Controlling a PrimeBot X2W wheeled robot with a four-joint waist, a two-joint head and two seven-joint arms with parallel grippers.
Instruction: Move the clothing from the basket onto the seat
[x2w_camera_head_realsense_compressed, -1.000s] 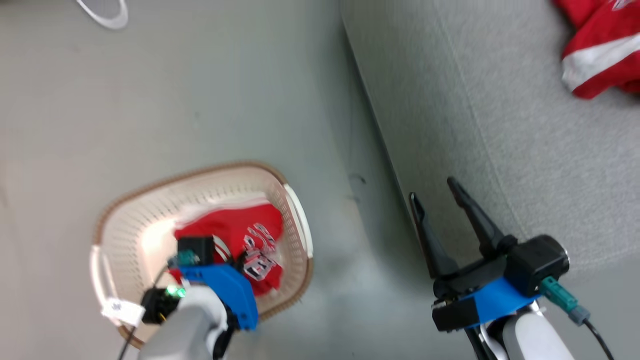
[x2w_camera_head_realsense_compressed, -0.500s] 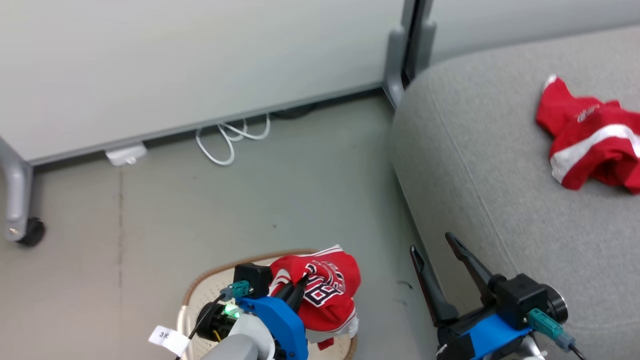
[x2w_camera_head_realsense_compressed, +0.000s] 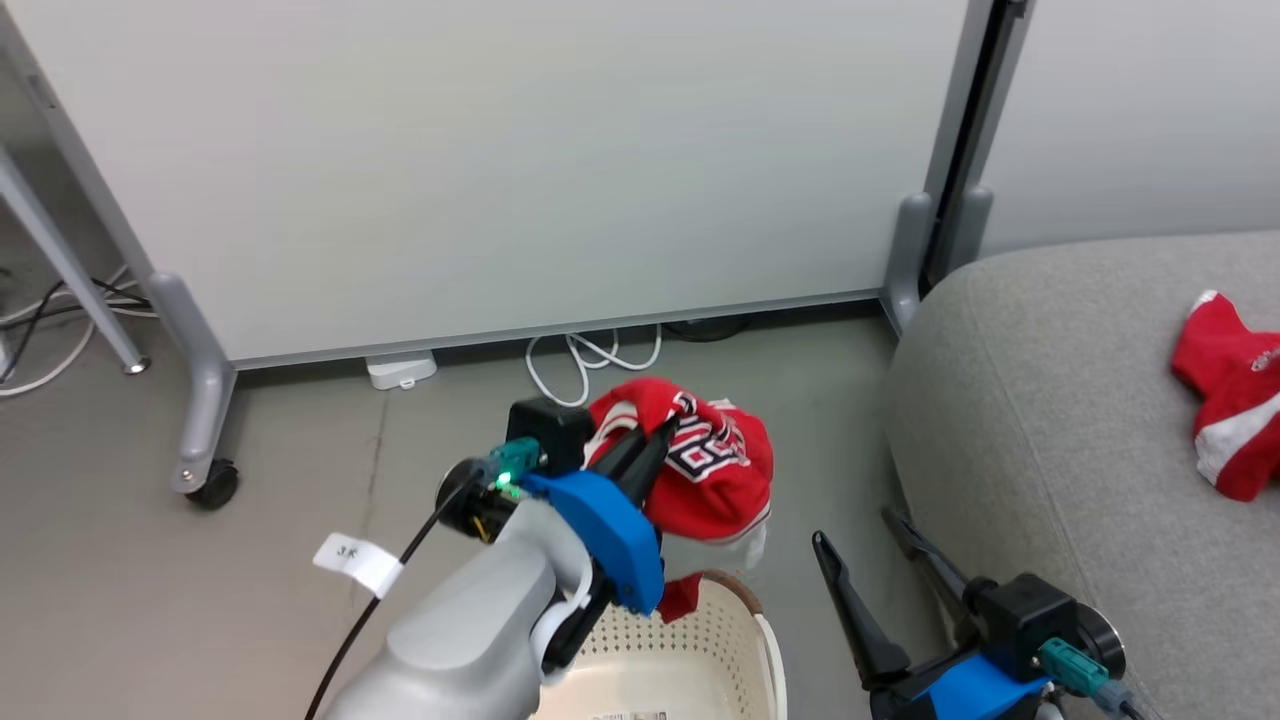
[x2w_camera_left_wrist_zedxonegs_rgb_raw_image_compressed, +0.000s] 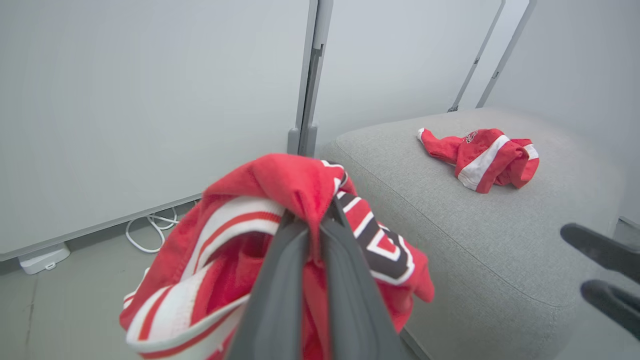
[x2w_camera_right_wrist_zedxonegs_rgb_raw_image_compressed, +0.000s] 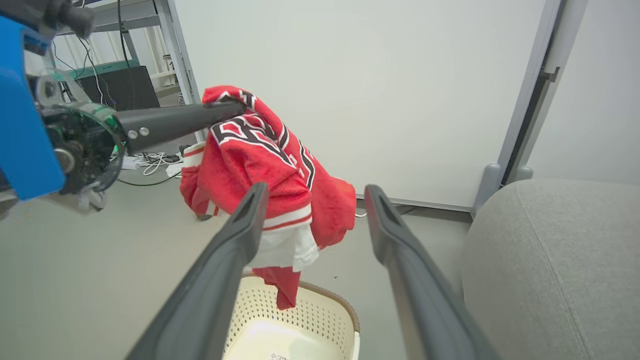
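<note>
The left jaws are clenched on a bunched fold of the jersey (x2w_camera_head_realsense_compressed: 715, 475), holding it in the air above the basket (x2w_camera_head_realsense_compressed: 690, 640) and to one side of the seat (x2w_camera_head_realsense_compressed: 1040, 400). In the left wrist view the two dark fingers (x2w_camera_left_wrist_zedxonegs_rgb_raw_image_compressed: 280, 280) press together with red cloth pinched at their tips. The cloth drapes down both sides and hides what lies beneath. The black-and-white lettering is creased and folded over, so it cannot be read. In the right wrist view a red tail of the jersey hangs down to the level of the basket's rim; whether it touches the basket I cannot tell. The basket stands on the floor (x2w_camera_head_realsense_compressed: 300, 480) near the seat's front, and the head view's bottom edge cuts most of it off. The right jaws are spread wide with nothing between them, low by the seat's front edge, their base cropped. A second red garment (x2w_camera_left_wrist_zedxonegs_rgb_raw_image_compressed: 480, 157) lies crumpled on top of the seat, well apart from the jersey. The head view's right edge cuts it short.
</note>
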